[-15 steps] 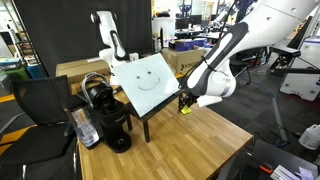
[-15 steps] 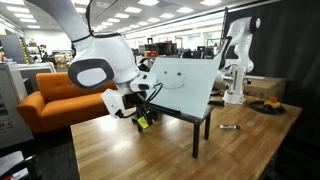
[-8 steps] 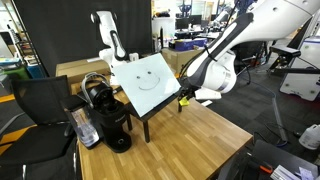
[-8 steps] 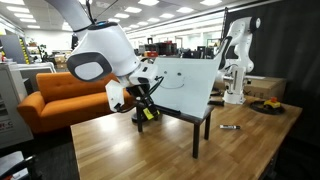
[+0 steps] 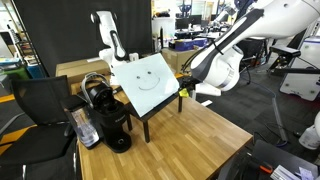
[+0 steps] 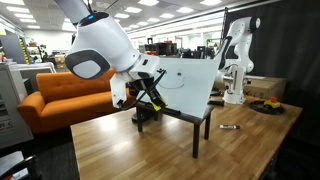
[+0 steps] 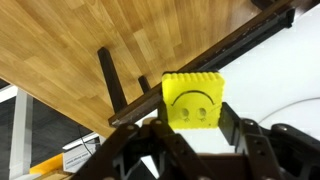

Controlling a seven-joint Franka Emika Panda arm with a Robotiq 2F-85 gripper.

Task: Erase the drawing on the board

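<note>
The drawing (image 5: 148, 80) sits unwiped on the board (image 5: 128, 72), mid-table. Your gripper (image 7: 193, 120), clamped on a yellow eraser (image 7: 194, 98), hangs at the board's right edge. Next, bring the eraser left onto the face.

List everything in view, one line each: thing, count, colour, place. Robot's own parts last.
board: one, white, tilted on its stand
drawing: one, dark smiley face, on the board
stand: one, dark, on the table
table: one, light wood, under the stand
coffee machine: one, black, on the table beside the board
chair: one, black, at the table's edge
sofa: one, orange, beyond the table
other robot arm: one, white, behind the board
yellow block: one, smiley on it, between the fingers
gripper: one, dark, shut on the yellow block
fingers: two, dark, either side of the block
</note>
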